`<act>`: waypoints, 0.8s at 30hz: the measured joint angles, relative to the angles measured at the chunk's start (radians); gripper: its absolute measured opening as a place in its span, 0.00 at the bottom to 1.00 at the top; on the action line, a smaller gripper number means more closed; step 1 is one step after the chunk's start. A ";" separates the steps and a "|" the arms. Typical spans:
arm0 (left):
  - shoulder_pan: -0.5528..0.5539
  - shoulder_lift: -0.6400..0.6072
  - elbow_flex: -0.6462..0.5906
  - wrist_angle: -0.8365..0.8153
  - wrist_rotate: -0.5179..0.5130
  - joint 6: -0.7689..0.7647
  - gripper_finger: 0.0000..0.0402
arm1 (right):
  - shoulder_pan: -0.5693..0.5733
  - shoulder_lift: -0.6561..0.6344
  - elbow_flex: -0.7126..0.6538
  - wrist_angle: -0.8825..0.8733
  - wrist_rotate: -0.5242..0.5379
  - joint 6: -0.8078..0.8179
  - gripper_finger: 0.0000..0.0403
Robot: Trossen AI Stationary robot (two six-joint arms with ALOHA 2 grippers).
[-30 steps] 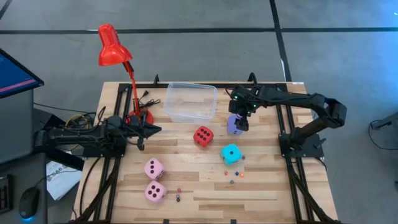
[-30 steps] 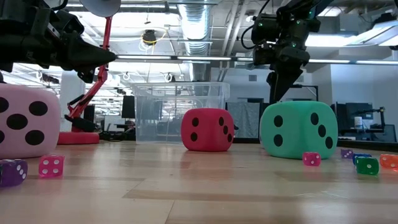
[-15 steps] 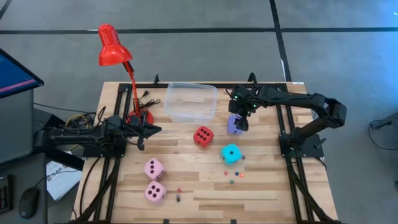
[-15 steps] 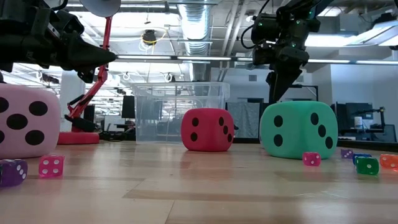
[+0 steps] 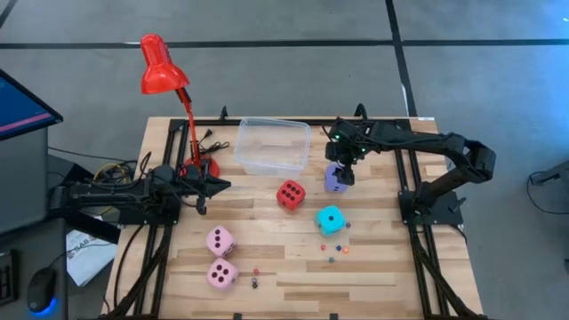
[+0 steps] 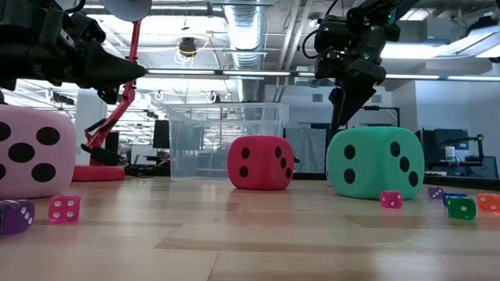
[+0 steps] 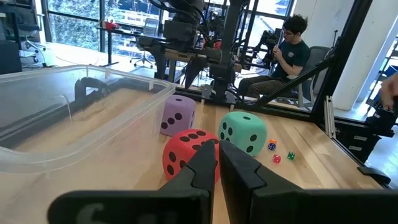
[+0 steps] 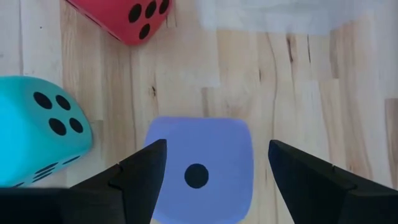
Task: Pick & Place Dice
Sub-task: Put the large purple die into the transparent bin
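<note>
While the left end effector (image 5: 216,185) waits pinched shut beside the lamp (image 5: 169,93), the right end effector (image 8: 200,163) hangs over the lavender die (image 8: 199,168), fingers wide on either side of it. That die rests on the surface (image 5: 284,267) near the bin (image 5: 272,147), beyond the red die (image 5: 290,194) and cyan die (image 5: 331,220).

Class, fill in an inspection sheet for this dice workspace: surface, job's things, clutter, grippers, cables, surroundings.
Surface: wooden table.
Job's things: lavender die, red die, cyan die, two pink dice; clear bin holds none.
Clutter: small dice, red lamp.
Grippers: right gripper above the lavender die, fingers open either side; left gripper shut, near the lamp base.
Cables: black cord by the lamp.
Surroundings: seated person, monitor.
</note>
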 joint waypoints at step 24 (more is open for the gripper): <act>0.000 0.000 0.000 0.000 0.000 0.000 0.03 | 0.008 0.000 0.000 -0.036 -0.002 0.046 0.92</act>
